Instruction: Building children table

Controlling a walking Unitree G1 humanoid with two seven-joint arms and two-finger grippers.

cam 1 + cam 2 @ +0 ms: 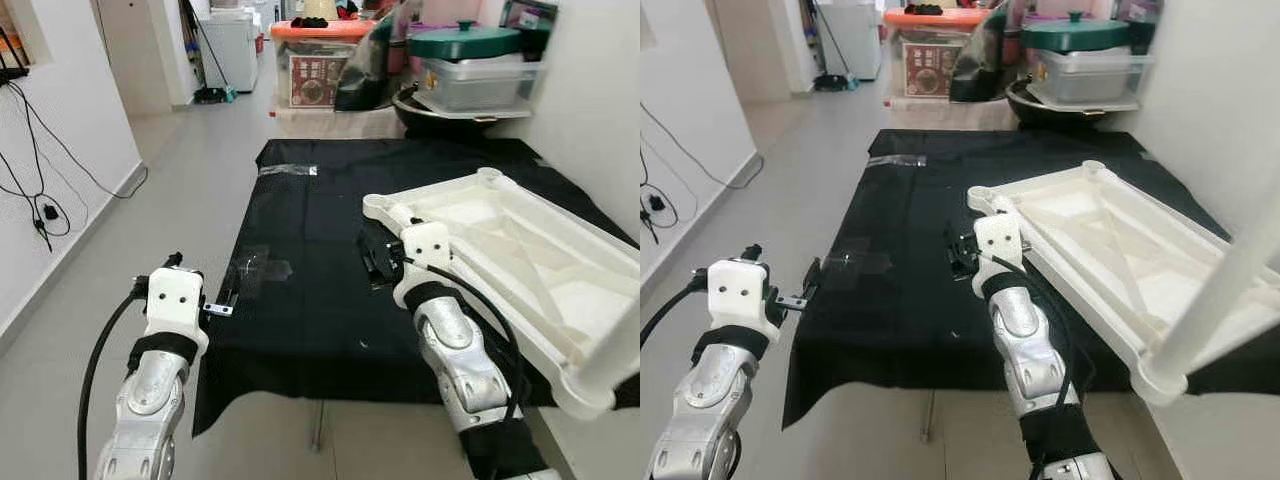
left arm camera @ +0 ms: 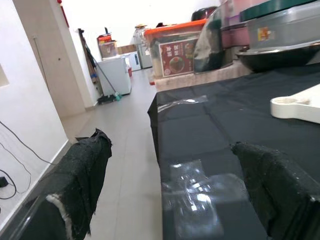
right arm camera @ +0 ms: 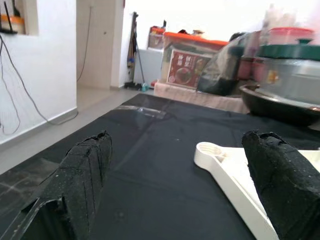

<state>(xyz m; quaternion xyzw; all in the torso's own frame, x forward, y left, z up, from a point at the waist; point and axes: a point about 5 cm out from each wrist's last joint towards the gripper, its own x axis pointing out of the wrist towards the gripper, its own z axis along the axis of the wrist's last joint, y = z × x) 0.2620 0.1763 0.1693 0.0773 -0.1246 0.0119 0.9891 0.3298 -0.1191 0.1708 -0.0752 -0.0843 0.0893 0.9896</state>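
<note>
Presently, head views: white tabletop [image 1: 500,250] upside down on black cloth [image 1: 310,250], right side, one leg [image 1: 1220,300] fitted; right gripper [image 1: 377,258] near its corner. Wrist views: left gripper [image 2: 170,195] and right both spread, empty. Risk: nudging tabletop off near edge.

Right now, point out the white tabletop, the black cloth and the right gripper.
white tabletop [image 1: 520,260]: left eye view, on a rib of its upturned underside.
black cloth [image 1: 310,230]: left eye view, on a bare stretch left of the tabletop.
right gripper [image 1: 378,255]: left eye view, between its fingertips by the tabletop's corner.
</note>
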